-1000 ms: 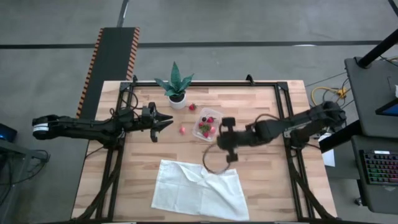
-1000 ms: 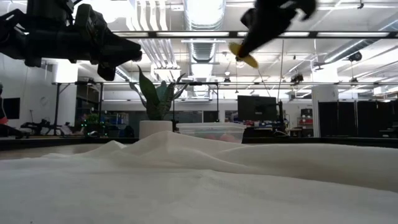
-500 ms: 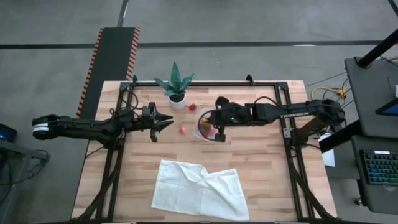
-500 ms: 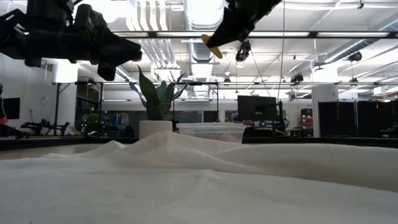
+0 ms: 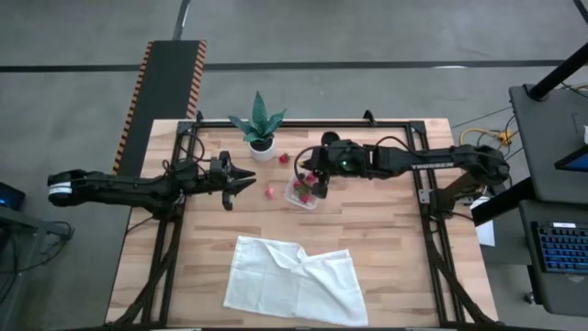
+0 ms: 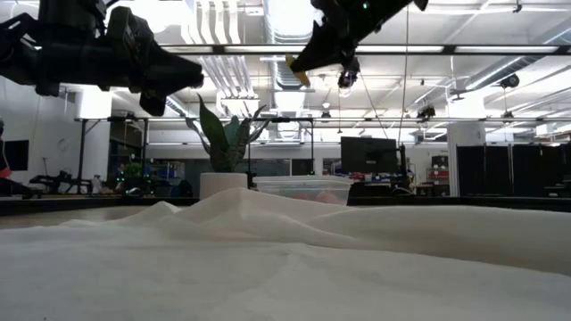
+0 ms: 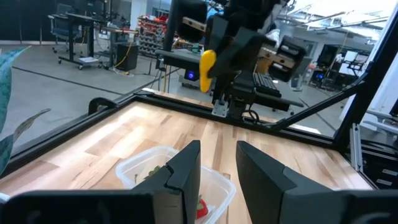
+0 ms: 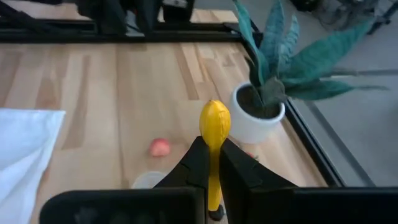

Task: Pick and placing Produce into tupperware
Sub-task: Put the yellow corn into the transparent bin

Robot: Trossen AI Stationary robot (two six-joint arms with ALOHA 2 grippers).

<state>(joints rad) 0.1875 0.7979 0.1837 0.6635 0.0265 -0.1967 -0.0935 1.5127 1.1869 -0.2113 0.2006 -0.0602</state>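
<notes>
My right gripper [image 5: 311, 174] hovers over the tupperware [image 5: 301, 191], a small clear box with red pieces inside, and is shut on the orange-yellow piece [image 8: 215, 119]. The low view shows that gripper [image 6: 302, 69] high above the tupperware [image 6: 303, 186]. Two red strawberry pieces lie on the wood, one [image 5: 269, 191] left of the box and one [image 5: 284, 158] near the plant pot. My left gripper [image 5: 242, 176] waits open, in the air left of the box, pointing toward it. I cannot make out the dark berry. My right gripper pinches the orange-yellow piece between its two fingers [image 8: 198, 160]. The piece lies along the fingers and its rounded end [image 8: 215, 115] sticks out past the tips. The fingers slant downward, and the piece [image 6: 300, 77] is lifted clear, high over the table.
A green plant in a white pot [image 5: 261, 144] stands at the far side, close to the box. A white cloth [image 5: 294, 280] lies crumpled at the near edge and fills the low view's foreground. Black frame rails run along the table's edges [image 5: 184, 138].
My right gripper, still shut on the orange-yellow piece, has swung from above the bare wood between the box and the cloth toward the table's far edge and somewhat left, ending over the tupperware. It stayed high. The left arm has kept still.
</notes>
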